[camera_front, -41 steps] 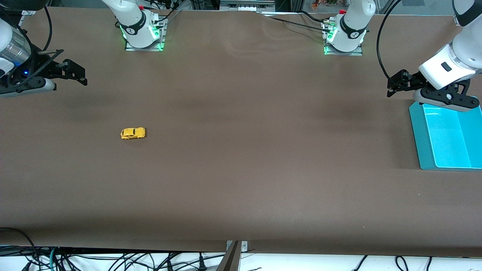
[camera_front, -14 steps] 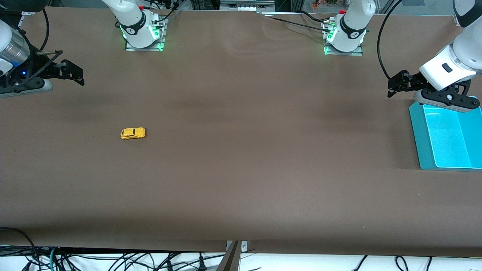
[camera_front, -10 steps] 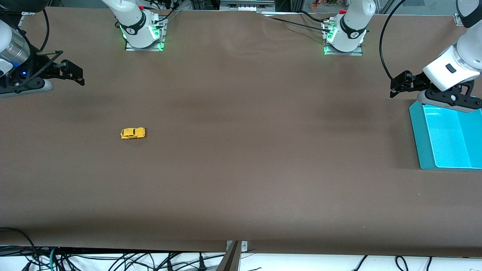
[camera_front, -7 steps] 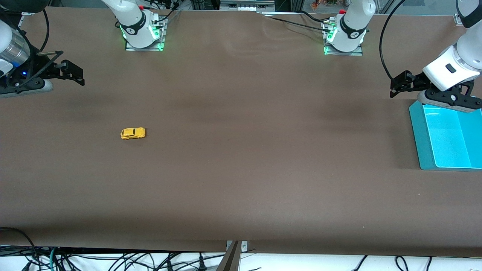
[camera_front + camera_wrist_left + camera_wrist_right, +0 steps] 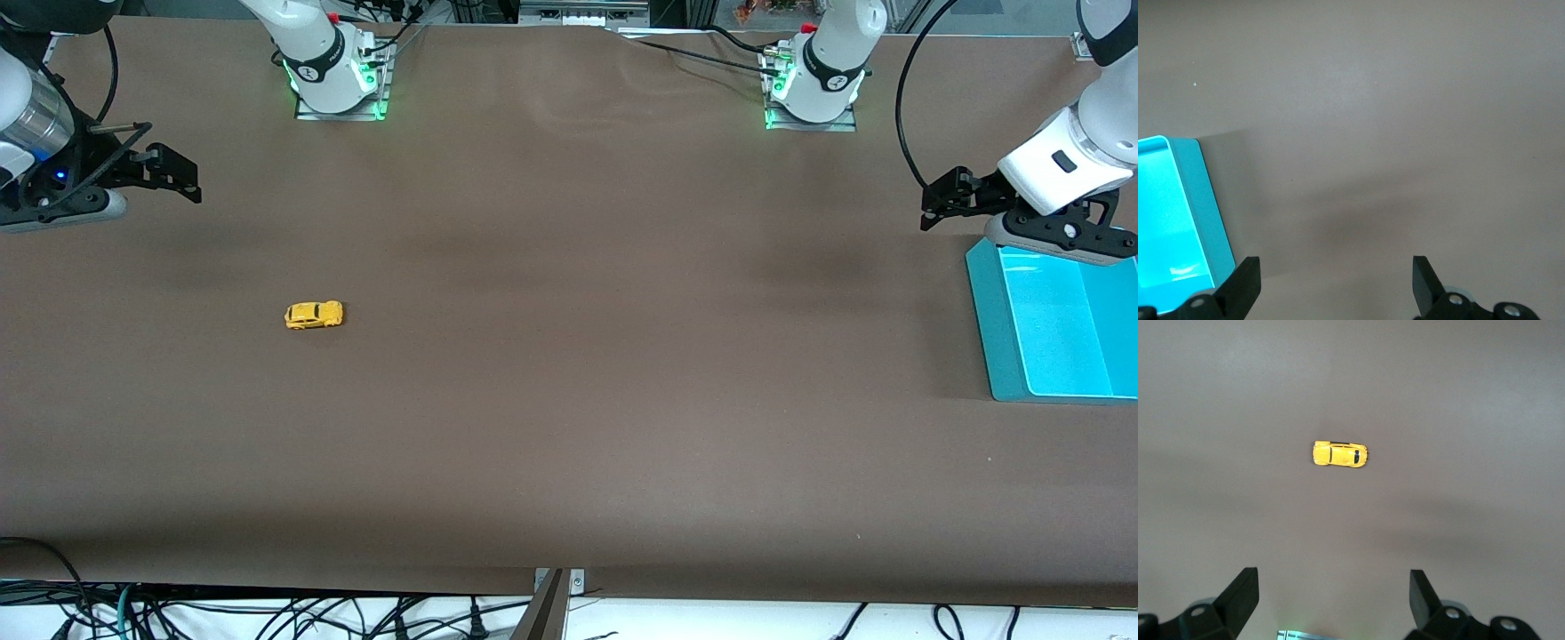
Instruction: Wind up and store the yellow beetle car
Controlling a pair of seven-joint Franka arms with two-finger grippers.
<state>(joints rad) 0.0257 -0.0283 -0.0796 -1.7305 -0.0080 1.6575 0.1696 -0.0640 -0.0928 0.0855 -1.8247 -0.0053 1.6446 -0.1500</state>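
In the front view, the yellow beetle car (image 5: 314, 315) sits on its wheels on the brown table (image 5: 569, 373), left of the frame's centre, toward the right arm's end. The right gripper (image 5: 178, 176) hangs at the upper left edge, jaws spread and empty. The left gripper (image 5: 941, 197) hangs at the upper right, jaws spread and empty, just beside the turquoise bin (image 5: 985, 320).

In the left wrist view, the spread fingers (image 5: 1245, 285) frame bare table, with the bin's corner (image 5: 1205, 200) at the frame's lower left.

In the right wrist view, the car (image 5: 1340, 455) lies above centre, well apart from the spread fingers (image 5: 1241, 597) at the bottom.
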